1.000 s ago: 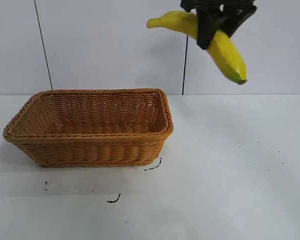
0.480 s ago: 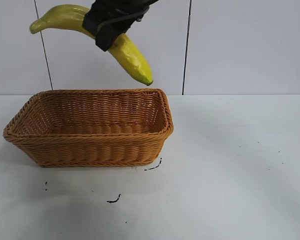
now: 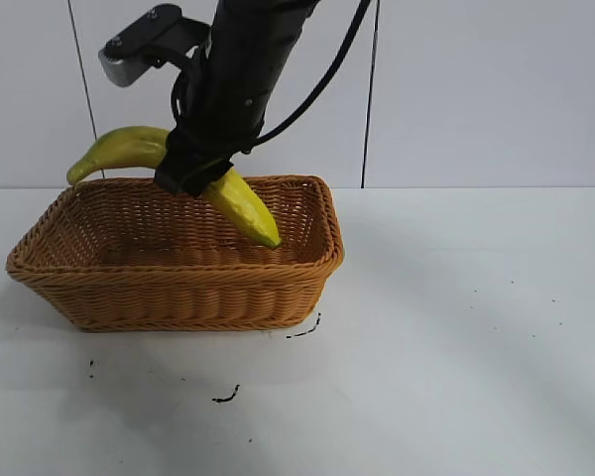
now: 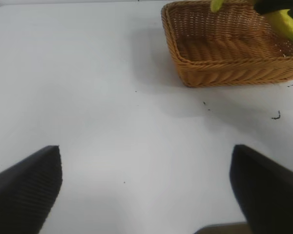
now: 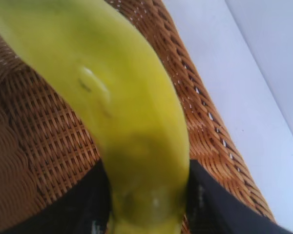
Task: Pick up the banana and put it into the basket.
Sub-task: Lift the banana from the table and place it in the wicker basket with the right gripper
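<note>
Exterior view: right gripper (image 3: 196, 176) clamps curved banana (image 3: 240, 204) over woven basket (image 3: 178, 293).

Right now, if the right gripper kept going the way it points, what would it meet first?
Probably the basket floor: the right gripper points down into it, and the banana tip it holds would likely touch first. Depth is unclear.

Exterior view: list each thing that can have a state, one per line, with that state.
banana: held in the air, tilted, lower tip dipping below the basket rim, not yet lying on its floor.
basket: upright on the table, nothing lying in it.
right gripper: shut on the banana's middle, above the basket.
left gripper: open, holding nothing, parked away from the basket.
</note>
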`<action>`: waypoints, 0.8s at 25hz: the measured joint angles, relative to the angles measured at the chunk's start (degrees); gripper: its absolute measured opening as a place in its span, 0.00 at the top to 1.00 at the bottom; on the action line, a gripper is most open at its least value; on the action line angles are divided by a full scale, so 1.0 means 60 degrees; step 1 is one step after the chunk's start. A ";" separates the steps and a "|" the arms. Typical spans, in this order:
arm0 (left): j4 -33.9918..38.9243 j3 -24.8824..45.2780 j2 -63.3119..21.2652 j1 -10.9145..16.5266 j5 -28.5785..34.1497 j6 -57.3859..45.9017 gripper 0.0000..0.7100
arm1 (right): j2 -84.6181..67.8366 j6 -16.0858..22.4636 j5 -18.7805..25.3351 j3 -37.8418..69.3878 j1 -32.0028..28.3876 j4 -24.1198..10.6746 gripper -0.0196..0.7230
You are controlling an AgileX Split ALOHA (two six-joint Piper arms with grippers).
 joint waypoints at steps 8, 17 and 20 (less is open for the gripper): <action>0.0000 0.0000 0.0000 0.0000 0.0000 0.0000 0.02 | 0.0000 0.0000 0.0030 0.0000 0.0000 -0.0035 0.49; 0.0000 0.0000 0.0000 0.0000 0.0000 0.0000 0.02 | -0.0161 0.0644 -0.0009 -0.0002 0.0000 -0.0471 0.10; 0.0000 0.0000 0.0000 0.0000 0.0000 0.0000 0.02 | -0.0575 0.1515 0.0307 -0.0011 0.0000 -0.0654 0.09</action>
